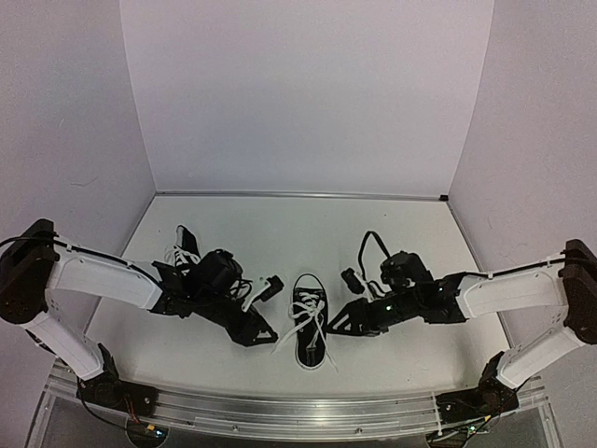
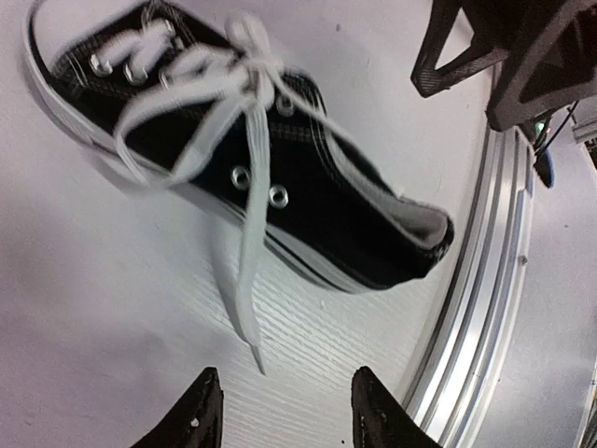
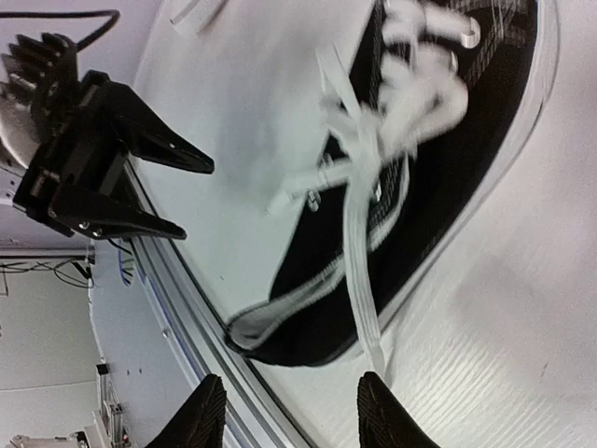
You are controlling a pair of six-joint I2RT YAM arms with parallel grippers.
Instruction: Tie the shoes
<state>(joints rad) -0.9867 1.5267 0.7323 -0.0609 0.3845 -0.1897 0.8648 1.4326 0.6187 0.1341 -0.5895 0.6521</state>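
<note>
One of the shoes [image 1: 310,322], black with white laces, lies mid-table with its toe pointing away. Its laces cross into a knot [image 2: 252,70] and the loose ends trail to both sides. My left gripper [image 1: 264,334] is open just left of its heel. In the left wrist view a lace end [image 2: 244,313] lies on the table ahead of that open gripper [image 2: 283,373], untouched. My right gripper [image 1: 338,323] is open on the shoe's right side. In the right wrist view the other lace end [image 3: 366,313] reaches almost to one fingertip [image 3: 371,392]. The second shoe [image 1: 183,245] sits far left, partly behind the left arm.
An aluminium rail [image 1: 298,411] runs along the table's near edge, close behind the shoe's heel [image 2: 420,238]. White walls close the back and sides. The opposite gripper shows in each wrist view, the right one [image 2: 485,56] and the left one [image 3: 112,159].
</note>
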